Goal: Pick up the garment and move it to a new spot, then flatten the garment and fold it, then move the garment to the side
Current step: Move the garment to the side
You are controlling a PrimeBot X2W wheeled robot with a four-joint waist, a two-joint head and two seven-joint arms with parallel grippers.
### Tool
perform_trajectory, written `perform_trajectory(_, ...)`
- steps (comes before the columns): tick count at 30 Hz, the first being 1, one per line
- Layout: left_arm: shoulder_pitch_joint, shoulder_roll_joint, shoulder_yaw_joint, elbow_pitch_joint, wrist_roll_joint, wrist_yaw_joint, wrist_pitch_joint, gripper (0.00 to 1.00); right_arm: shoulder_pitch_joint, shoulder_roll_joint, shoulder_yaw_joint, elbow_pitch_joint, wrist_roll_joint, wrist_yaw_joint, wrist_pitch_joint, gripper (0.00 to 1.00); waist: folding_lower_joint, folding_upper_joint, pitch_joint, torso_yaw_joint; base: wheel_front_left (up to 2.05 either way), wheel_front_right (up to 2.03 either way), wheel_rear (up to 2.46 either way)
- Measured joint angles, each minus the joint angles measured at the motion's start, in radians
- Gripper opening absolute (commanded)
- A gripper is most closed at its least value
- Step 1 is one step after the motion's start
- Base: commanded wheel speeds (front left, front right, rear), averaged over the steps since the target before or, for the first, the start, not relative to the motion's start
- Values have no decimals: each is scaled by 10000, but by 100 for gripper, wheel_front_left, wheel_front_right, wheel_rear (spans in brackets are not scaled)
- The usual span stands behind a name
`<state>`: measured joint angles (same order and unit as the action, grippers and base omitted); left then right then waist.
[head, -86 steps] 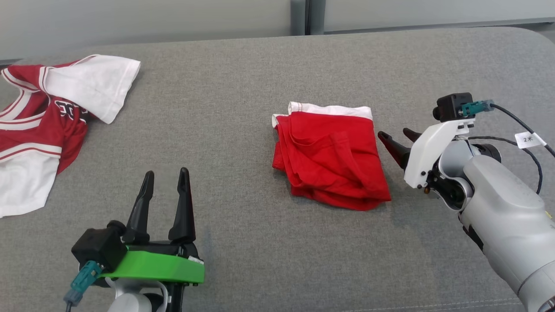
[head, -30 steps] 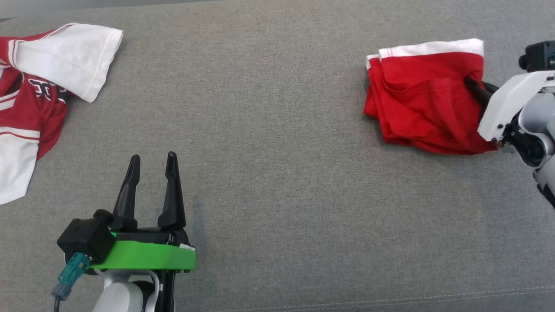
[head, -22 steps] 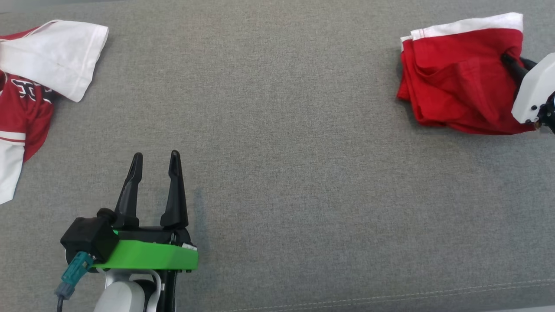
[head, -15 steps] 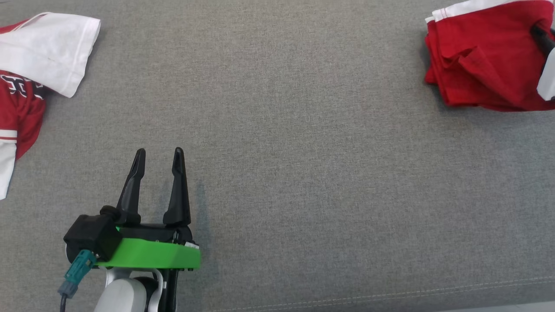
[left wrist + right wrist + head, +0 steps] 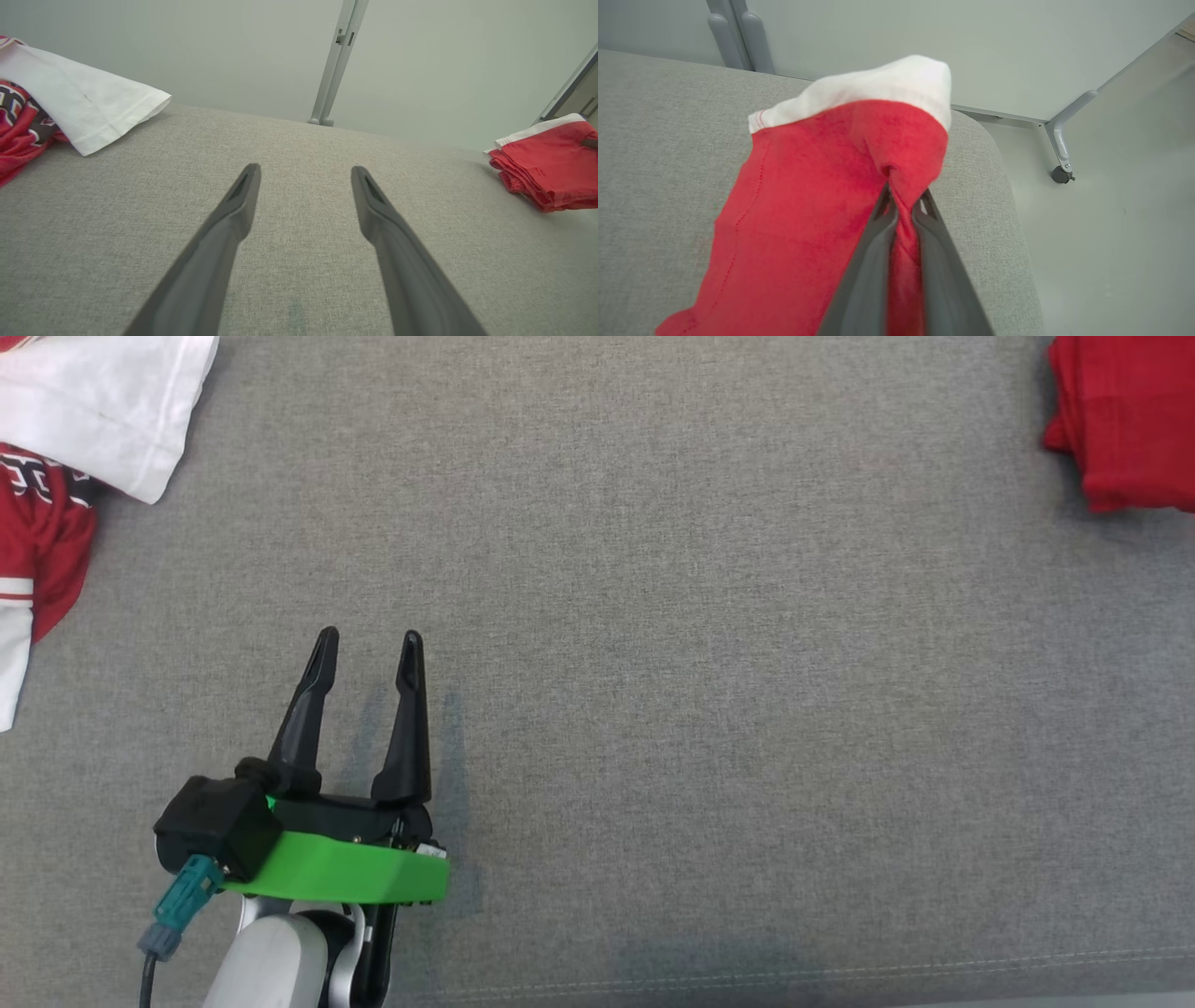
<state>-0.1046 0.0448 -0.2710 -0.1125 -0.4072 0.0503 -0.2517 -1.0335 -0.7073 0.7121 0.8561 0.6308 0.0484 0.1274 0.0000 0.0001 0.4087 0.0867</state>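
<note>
- The right gripper (image 5: 903, 196) has its fingers pressed together on a fold of the folded red garment (image 5: 808, 186) (white band at its far end), which lies near a rounded corner of the grey bench (image 5: 654, 140).
- The left gripper (image 5: 369, 644) is spread and holds nothing, low over the bench and well apart from the garment.
- A red-and-white jersey (image 5: 56, 513) lies crumpled farther left.

Right gripper (image 5: 903, 205) pinches red garment (image 5: 808, 205), seemingly near couch (image 5: 658, 121) corner.

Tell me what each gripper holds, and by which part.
Right gripper pinches a fold of the red garment near its white band; left gripper holds nothing.
</note>
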Motion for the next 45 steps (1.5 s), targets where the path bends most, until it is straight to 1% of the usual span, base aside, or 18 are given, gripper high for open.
perform_trajectory(3,-18,0,4,-29,75,-33,0,100,-84,-109,-4,140,-155,-224,-127,0,0,0,171,120,0,0,0)
perform_trajectory(4,-33,0,10,-44,75,-35,0,100,-104,-130,-2,196,-205,-247,-159,0,0,0,228,157,0,0,0)
perform_trajectory(6,-81,0,33,-61,77,-59,0,100,-135,-136,-21,274,-234,-435,-347,0,0,0,343,226,0,0,0)
perform_trajectory(7,-110,-2,56,-81,77,-59,0,100,-155,-127,-21,299,-259,-512,-437,8,1,0,398,257,0,0,0)
perform_trajectory(8,-146,-2,82,-88,79,-59,0,100,-184,-96,-6,347,-313,-589,-497,20,1,0,448,285,0,0,0)
perform_trajectory(10,-215,-2,111,-88,79,-59,0,100,-192,21,0,479,-339,-621,-593,32,1,0,521,336,0,0,0)
perform_trajectory(11,-220,-2,111,-88,86,-59,0,100,-192,96,0,539,-339,-725,-662,37,1,0,547,355,0,0,0)
perform_trajectory(13,-220,-2,111,-86,90,-59,0,100,-192,173,6,623,-347,-851,-746,55,0,-1,585,378,0,0,0)
perform_trajectory(14,-221,-2,111,-86,90,-59,0,100,-192,165,8,681,-380,-911,-780,55,1,0,600,383,0,0,0)
perform_trajectory(15,-221,-4,111,-86,92,-61,0,100,-191,148,10,748,-431,-993,-840,85,1,0,613,386,0,0,0)
perform_trajectory(16,-224,-6,111,-86,92,-63,0,100,-191,127,15,805,-466,-1053,-865,100,0,0,625,387,0,0,0)
perform_trajectory(17,-228,-6,111,-86,92,-63,0,100,-191,123,12,857,-491,-1116,-932,100,0,0,636,386,0,0,0)
perform_trajectory(20,-233,-6,111,-86,92,-75,0,100,-191,132,8,966,-499,-1133,-1099,100,0,0,666,377,0,0,0)
perform_trajectory(25,-243,-8,115,-82,92,-77,0,100,-191,178,8,1145,-596,-1298,-1204,100,0,0,688,341,0,0,0)
perform_trajectory(29,-265,-8,128,-67,104,-107,0,100,-180,234,4,1338,-598,-1298,-1365,100,0,0,673,300,0,0,0)
perform_trajectory(36,-387,-12,316,-12,104,-109,0,100,-105,725,-8,1402,-594,-1304,-1870,100,1,-1,510,170,0,0,0)
perform_trajectory(40,-412,-12,393,25,104,-153,0,100,-109,991,-33,1223,-585,-1254,-2299,100,0,-1,316,47,0,0,0)
perform_trajectory(45,-494,-13,403,90,104,-240,0,100,-126,1465,113,855,-602,-980,-2913,100,0,0,-26,-164,0,0,0)
